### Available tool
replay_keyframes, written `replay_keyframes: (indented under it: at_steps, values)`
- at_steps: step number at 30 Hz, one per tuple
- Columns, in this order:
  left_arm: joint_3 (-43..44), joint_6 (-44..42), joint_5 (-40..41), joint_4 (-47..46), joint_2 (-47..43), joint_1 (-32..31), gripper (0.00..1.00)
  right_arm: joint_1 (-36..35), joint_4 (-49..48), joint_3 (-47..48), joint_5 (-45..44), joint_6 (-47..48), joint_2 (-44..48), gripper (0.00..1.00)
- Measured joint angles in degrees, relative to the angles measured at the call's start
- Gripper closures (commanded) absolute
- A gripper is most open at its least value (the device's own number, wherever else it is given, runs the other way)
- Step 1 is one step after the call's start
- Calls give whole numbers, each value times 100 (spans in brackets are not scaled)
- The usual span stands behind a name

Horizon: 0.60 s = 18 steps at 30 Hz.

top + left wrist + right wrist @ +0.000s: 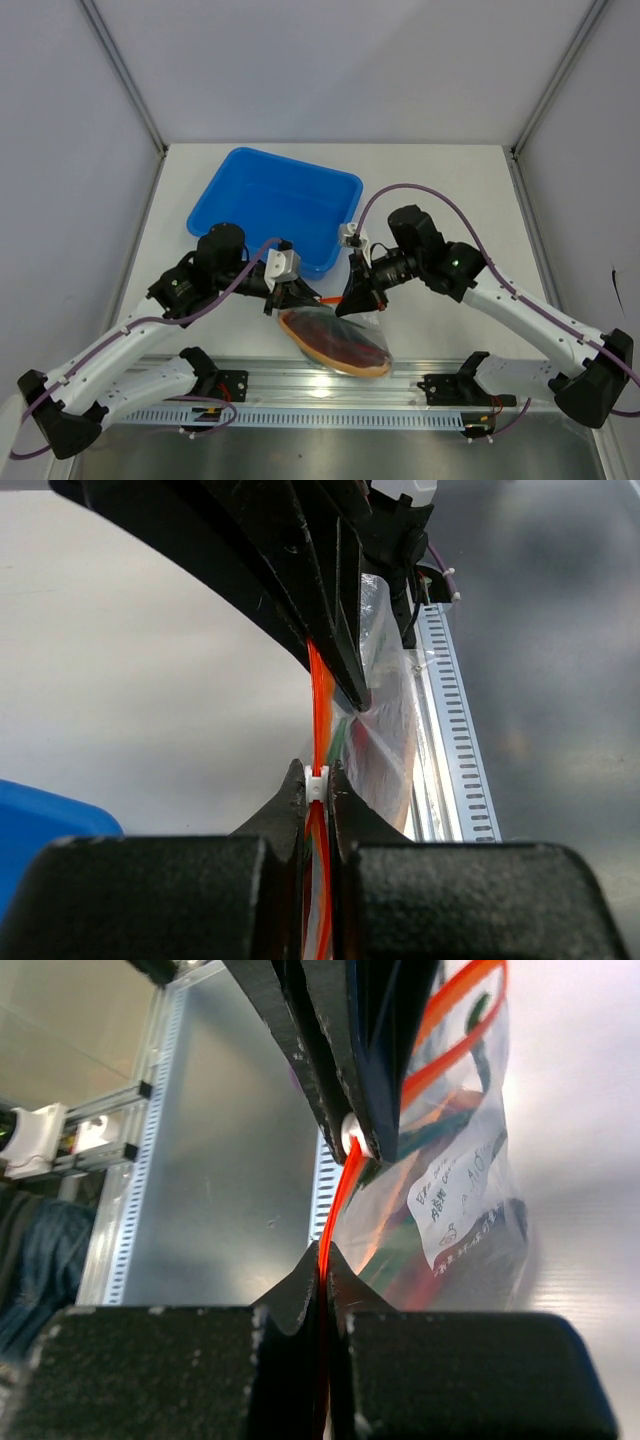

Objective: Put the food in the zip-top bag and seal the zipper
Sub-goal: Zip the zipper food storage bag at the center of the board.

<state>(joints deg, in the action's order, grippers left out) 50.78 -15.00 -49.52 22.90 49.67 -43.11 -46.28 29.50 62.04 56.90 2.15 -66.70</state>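
The clear zip-top bag [340, 340] hangs between my two grippers above the table's front edge, with the oval purple-red and orange slice [335, 345] and other food inside. My left gripper [295, 297] is shut on the orange-red zipper [318, 705], right at its white slider [317, 783]. My right gripper [352, 300] is shut on the zipper [337, 1200] too. In the right wrist view the bag [455, 1210] shows a white label and green and red pieces behind the plastic. The two grippers are close together, almost touching.
An empty blue tray [275, 205] stands behind the grippers at the table's middle back. A slotted metal rail [330, 385] runs along the front edge under the bag. White enclosure walls stand on both sides.
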Motion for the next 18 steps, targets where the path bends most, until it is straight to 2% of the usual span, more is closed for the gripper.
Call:
replay_keyframes:
  at_steps: [10, 18]
  values:
    - [20, -9, 470, 428, -297, 35, 99, 385, -645, -741, -804, -444, 997, 100]
    - [17, -68, 940, 918, -570, 120, 99, 505, -905, -1202, -1193, -785, 1340, 100]
